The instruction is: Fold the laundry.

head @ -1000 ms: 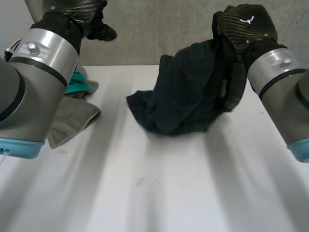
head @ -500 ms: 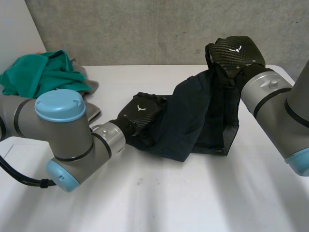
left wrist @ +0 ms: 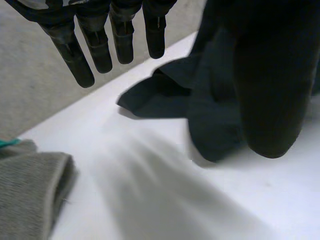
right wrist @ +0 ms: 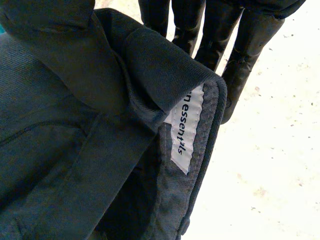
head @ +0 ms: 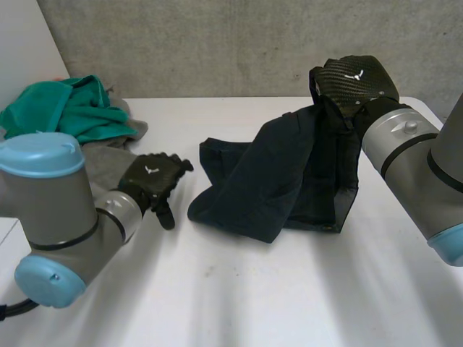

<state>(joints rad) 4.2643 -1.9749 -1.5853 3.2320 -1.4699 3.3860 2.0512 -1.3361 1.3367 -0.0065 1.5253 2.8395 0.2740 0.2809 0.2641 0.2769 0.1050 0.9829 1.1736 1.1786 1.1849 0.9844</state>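
A dark navy garment [head: 282,181] hangs from my right hand [head: 354,79], which is raised over the table's far right. Its lower part rests crumpled on the white table [head: 253,289]. In the right wrist view the waistband with a white label [right wrist: 185,130] is folded over and pinched, with the straight fingers [right wrist: 210,25] behind it. My left hand [head: 152,179] hovers low over the table, to the left of the garment and apart from it. Its fingers [left wrist: 100,40] are straight and hold nothing, and the garment's loose edge [left wrist: 165,92] lies just beyond them.
A heap of green cloth [head: 65,108] lies at the far left corner. A grey towel [head: 101,155] lies in front of it, close behind my left hand, and its edge [left wrist: 25,190] is in the left wrist view. A concrete wall stands behind the table.
My left hand came down from above, reached the garment's lower left edge, then drew back left and opened off it. The right hand has kept its hold, and the garment hangs longer.
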